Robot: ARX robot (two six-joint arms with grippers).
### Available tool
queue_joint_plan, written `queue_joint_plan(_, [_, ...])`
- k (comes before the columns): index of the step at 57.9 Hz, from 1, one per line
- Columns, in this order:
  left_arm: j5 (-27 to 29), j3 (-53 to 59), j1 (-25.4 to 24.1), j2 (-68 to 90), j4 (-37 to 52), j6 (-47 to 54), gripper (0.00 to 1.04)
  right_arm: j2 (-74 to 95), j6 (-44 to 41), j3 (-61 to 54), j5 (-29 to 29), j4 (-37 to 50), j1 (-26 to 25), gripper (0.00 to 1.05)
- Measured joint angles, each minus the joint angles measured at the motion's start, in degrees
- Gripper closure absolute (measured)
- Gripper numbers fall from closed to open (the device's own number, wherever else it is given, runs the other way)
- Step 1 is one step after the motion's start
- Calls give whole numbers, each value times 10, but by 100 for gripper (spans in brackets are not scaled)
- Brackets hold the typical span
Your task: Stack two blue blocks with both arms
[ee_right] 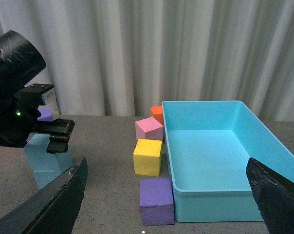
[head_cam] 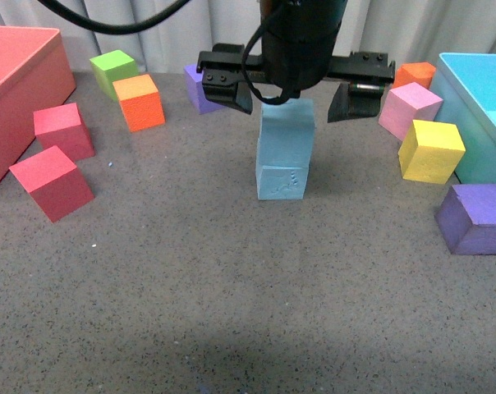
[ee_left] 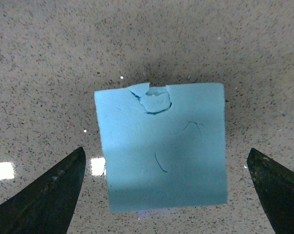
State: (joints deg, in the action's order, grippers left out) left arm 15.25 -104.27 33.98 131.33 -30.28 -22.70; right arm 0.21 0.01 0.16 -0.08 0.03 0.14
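Note:
The two blue blocks stand stacked in the middle of the table, the upper blue block (head_cam: 287, 123) on the lower blue block (head_cam: 282, 180), which has an embossed mark on its front. My left gripper (head_cam: 291, 94) is open just above the stack, one jaw on each side, touching neither block. In the left wrist view the upper block's dented top (ee_left: 161, 146) lies between the open jaws of the left gripper (ee_left: 165, 151). My right gripper (ee_right: 165, 163) is open and empty, off to the right of the stack (ee_right: 47, 156), and out of the front view.
A turquoise bin (head_cam: 478, 74) stands at the right with pink (head_cam: 409, 108), yellow (head_cam: 430, 150), purple (head_cam: 475, 217) and orange (head_cam: 415, 74) blocks beside it. At the left are a red bin (head_cam: 18, 74), two red blocks (head_cam: 52, 182), a green (head_cam: 113, 70) and an orange block (head_cam: 140, 102).

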Motion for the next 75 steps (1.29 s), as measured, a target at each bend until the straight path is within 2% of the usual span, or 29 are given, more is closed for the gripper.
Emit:
queue_joint_plan(11, [1, 52, -5, -58, 43, -13, 7, 0, 0, 0, 0, 0, 0, 10])
queue_joint_plan(13, [28, 75, -6, -71, 85, 3, 9, 0, 0, 0, 0, 0, 0, 10])
queue_joint_plan(17, [120, 197, -13, -117, 302, 73, 22, 0, 0, 0, 0, 0, 0, 10])
queue_joint_plan(19, [130, 261, -20, -141, 396, 112, 27, 0, 0, 0, 0, 0, 0, 10])
queue_joint_plan(22, [128, 343, -33, -171, 518, 148, 34, 0, 0, 0, 0, 0, 0, 10])
queue_joint_plan(26, [110, 471, -61, -218, 728, 184, 47, 0, 0, 0, 1, 0, 0, 10])
queue_joint_plan(28, [101, 518, -73, -240, 799, 193, 52, 0, 0, 0, 1, 0, 0, 10])
queue_joint_plan(33, [81, 614, -104, -304, 894, 207, 66, 0, 0, 0, 1, 0, 0, 10])
queue_joint_plan(36, [70, 661, -122, -340, 914, 211, 75, 0, 0, 0, 1, 0, 0, 10])
queue_joint_plan(42, [26, 775, -160, -412, 931, 216, 101, 0, 0, 0, 0, 0, 0, 10])
queue_joint_plan(56, [-31, 896, -212, -498, 964, 222, 101, 0, 0, 0, 0, 0, 0, 10])
queue_joint_plan(75, [-95, 1001, -280, -714, 853, 222, 101, 0, 0, 0, 0, 0, 0, 10])
